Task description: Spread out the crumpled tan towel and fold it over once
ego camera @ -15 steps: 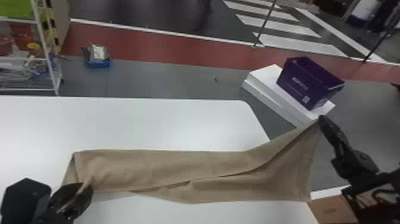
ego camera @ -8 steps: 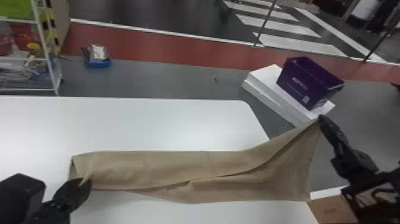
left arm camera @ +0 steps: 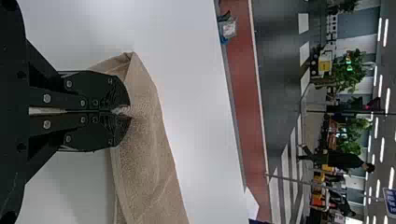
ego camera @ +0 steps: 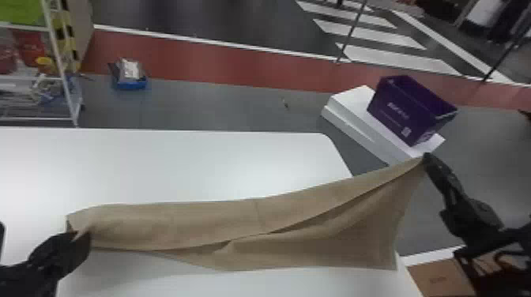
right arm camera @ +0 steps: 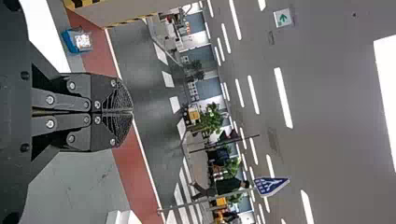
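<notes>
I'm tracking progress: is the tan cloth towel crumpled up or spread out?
Partly spread: the tan cloth towel stretches between the left gripper and the right gripper, with one layer overlapping another.

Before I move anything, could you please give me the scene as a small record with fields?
tan cloth towel: stretched sideways over the white table, with creases and one overlapping layer
black left end effector: shut on the towel's left end
black right end effector: shut on its far right corner, beyond the table's right edge
task state: right end not yet laid flat
background: dark purple box on white slabs, beyond the table at right
</notes>
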`<state>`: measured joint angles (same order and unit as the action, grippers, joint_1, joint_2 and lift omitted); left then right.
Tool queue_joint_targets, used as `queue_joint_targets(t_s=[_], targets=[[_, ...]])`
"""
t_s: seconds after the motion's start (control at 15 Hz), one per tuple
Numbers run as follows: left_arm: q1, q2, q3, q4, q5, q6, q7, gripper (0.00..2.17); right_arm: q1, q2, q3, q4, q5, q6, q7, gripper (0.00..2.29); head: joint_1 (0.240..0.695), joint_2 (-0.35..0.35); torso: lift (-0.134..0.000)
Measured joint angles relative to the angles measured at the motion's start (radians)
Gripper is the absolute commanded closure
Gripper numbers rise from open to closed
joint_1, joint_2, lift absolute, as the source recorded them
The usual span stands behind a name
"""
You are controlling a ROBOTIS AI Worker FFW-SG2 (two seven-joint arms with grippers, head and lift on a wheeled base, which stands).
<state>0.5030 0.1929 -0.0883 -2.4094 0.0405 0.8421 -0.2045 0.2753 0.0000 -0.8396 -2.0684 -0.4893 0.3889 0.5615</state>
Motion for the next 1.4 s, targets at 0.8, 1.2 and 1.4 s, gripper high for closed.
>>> queue_joint_targets(t_s=[0.8,1.2,1.4], targets=[[-0.007,0.0,-0.019,0.095,-0.02,-0.009,0.0,0.52,0.017,0.0,0.001,0.001,-0.007,-0.008,0.013,1.77,0.695,-0.35,-0.124],[0.053,0.014,0.014,0.087,-0.027,-0.043,-0.022,0.82,0.014,0.0,0.0,0.02,-0.004,-0.021,0.014,1.77,0.695,-0.35,-0.124],[0.056,0.019,0.016,0.089,-0.028,-0.041,-0.022,0.8,0.01,0.0,0.003,0.021,-0.003,-0.021,0.013,1.77,0.695,-0.35,-0.124]])
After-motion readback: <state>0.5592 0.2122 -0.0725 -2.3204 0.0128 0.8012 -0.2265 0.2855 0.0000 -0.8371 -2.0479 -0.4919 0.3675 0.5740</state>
